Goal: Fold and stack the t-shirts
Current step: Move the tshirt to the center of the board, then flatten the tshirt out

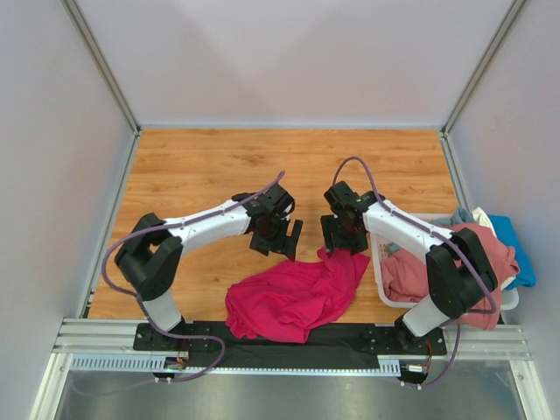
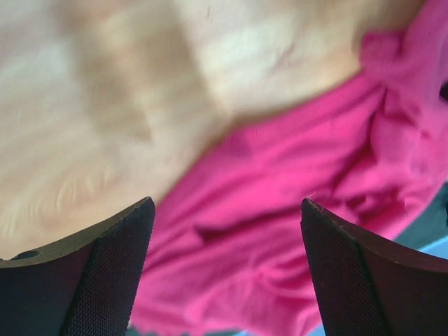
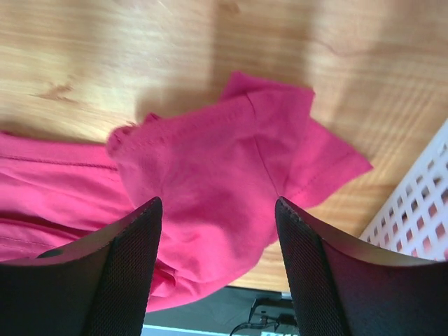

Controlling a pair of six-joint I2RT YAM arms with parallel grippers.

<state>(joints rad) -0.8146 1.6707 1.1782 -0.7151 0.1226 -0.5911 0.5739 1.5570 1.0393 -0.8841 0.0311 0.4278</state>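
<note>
From the top camera I see the magenta-red t-shirt (image 1: 293,297) lying crumpled near the near edge of the desk (image 1: 201,175), about midway along it, with one sleeve reaching toward the white basket (image 1: 380,262) at the right edge. A dusty pink shirt (image 1: 409,278) and a blue shirt (image 1: 518,255) are heaped in the basket. The left gripper (image 1: 282,245) and the right gripper (image 1: 341,247) both hover just past the shirt's far side, touching nothing. As I read it, the step is to spread this shirt flat before any fold. I would take one shoulder or sleeve edge in each gripper, pinch a single layer and draw the two apart toward the left and right edges. In the left wrist view the fingers (image 2: 112,273) stand wide apart and empty. Bunched cloth lies below them, and bare wood lies on the side toward the far-left corner. The view is blurred, so I cannot pick out a hem. In the right wrist view the jaws are also spread wide, holding nothing, above the short sleeve (image 3: 308,150). That sleeve lies flat on the wood beside the basket wall, and I think it is the cleanest grab.
</note>
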